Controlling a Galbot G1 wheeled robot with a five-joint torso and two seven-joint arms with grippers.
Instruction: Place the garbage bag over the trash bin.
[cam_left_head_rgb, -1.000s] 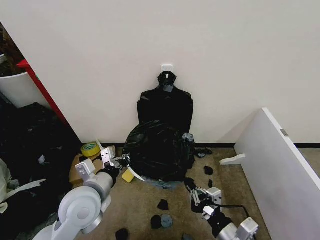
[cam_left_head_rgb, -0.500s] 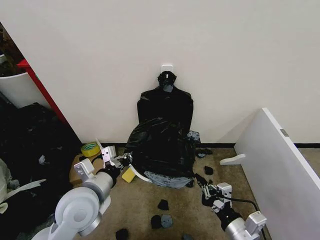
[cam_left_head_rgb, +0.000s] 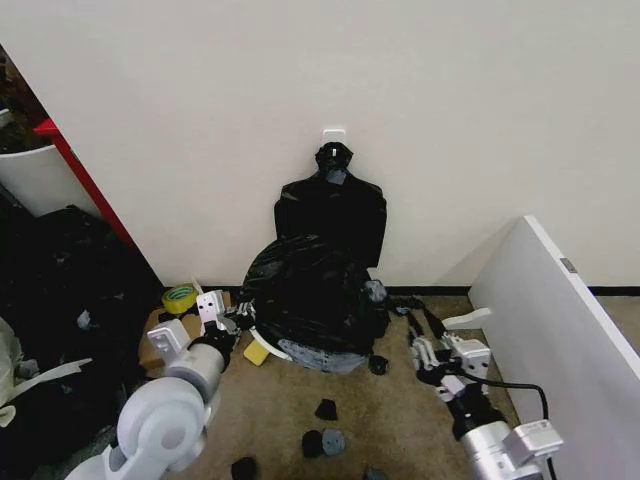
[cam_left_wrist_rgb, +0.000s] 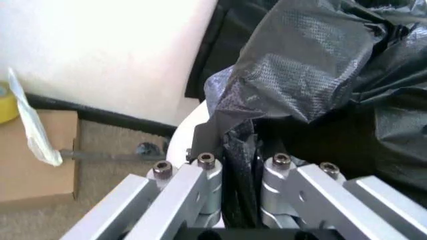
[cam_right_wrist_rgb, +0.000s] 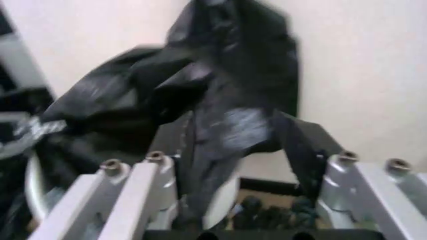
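The glossy black garbage bag (cam_left_head_rgb: 315, 295) is draped over the top of the round white trash bin (cam_left_head_rgb: 325, 357), whose rim shows bare at the front left, beside the bag's edge. At the bin's left side, my left gripper (cam_left_head_rgb: 235, 318) is shut on a bunched fold of the bag (cam_left_wrist_rgb: 300, 75), just beside the white bin rim (cam_left_wrist_rgb: 181, 137). My right gripper (cam_left_head_rgb: 415, 325) is raised at the bin's right side. Its fingers stand wide apart in the right wrist view (cam_right_wrist_rgb: 240, 150), with a strand of the bag (cam_right_wrist_rgb: 213, 125) hanging between them against one finger.
A flat bundle of black bags (cam_left_head_rgb: 330, 212) hangs on the wall behind the bin. A white board (cam_left_head_rgb: 560, 320) leans at the right. A yellow tape roll (cam_left_head_rgb: 180, 298) and a cardboard box (cam_left_head_rgb: 155, 345) lie at the left. Black scraps (cam_left_head_rgb: 325, 410) litter the carpet.
The bag still hangs over the bin's front. My right gripper has risen.
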